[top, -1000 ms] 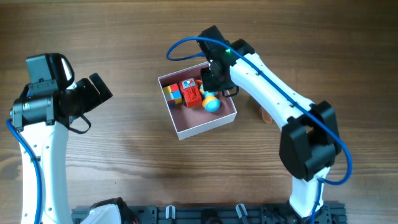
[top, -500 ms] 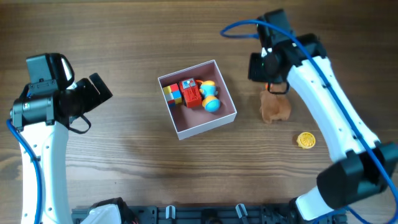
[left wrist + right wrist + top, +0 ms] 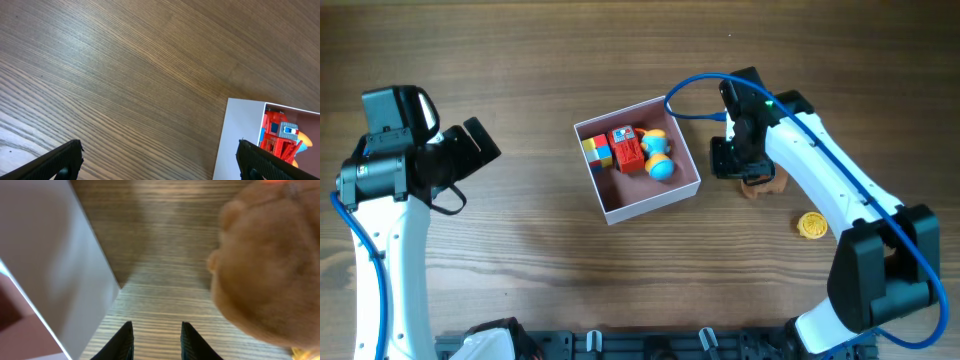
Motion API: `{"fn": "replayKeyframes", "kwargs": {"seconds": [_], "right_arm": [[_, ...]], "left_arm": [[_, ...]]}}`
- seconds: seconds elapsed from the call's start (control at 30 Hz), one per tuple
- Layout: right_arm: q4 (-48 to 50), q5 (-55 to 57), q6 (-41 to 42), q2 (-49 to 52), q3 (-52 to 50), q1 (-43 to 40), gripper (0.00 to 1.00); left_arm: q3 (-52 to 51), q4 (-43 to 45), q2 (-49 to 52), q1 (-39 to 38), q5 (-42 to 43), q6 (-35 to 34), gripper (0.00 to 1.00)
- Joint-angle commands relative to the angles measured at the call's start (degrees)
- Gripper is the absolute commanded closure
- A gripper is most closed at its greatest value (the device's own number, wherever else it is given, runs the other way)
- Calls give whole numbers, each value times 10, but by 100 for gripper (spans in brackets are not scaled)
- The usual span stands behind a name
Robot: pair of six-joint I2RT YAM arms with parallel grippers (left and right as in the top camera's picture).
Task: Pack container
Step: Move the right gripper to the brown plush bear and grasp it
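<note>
Tan soft toy (image 3: 763, 184) lay on bench (image 3: 520, 60) just right of container (image 3: 642, 196) | right end effector (image 3: 156, 341) narrowly parted, empty, between them | advice: widen, centre on toy, keep off container | left end effector (image 3: 160, 160) fully spread, empty

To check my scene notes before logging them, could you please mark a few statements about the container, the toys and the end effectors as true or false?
1. A red toy lies in the container. True.
2. The brown plush toy is inside the container. False: the plush toy lies on the table beside it.
3. A yellow disc lies on the table outside the container. True.
4. The left end effector grips a toy. False: it is open and empty.
5. The right end effector has nothing between its fingers. True.
</note>
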Motion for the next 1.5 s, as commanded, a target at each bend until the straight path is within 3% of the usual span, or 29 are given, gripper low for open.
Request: {"fn": "replayKeyframes", "kwargs": {"seconds": [0.0,0.47,0.7,0.87,0.93,0.97,1.13,1.27,1.47], "right_arm": [[19,-82,-63,5,-19,2,72],[6,-179,-200,5,-20,43,72],[23,-172,-163,5,-20,47,71],[24,-7,-95,-19,60,33,51],[-3,55,-60,-37,144,6,7],[-12,63,-48,-43,174,-11,2],[-61,60,-83,-38,217,-115,1],[-62,60,-141,-5,149,-152,0],[-9,36,-141,24,53,-152,0]], "left_arm": [[-2,0,2,2,9,10,0],[-2,0,2,2,9,10,0],[-2,0,2,2,9,10,0],[-2,0,2,2,9,10,0],[-2,0,2,2,9,10,0],[-2,0,2,2,9,10,0],[-2,0,2,2,9,10,0],[-2,0,2,2,9,10,0],[-2,0,2,2,9,10,0]]}}
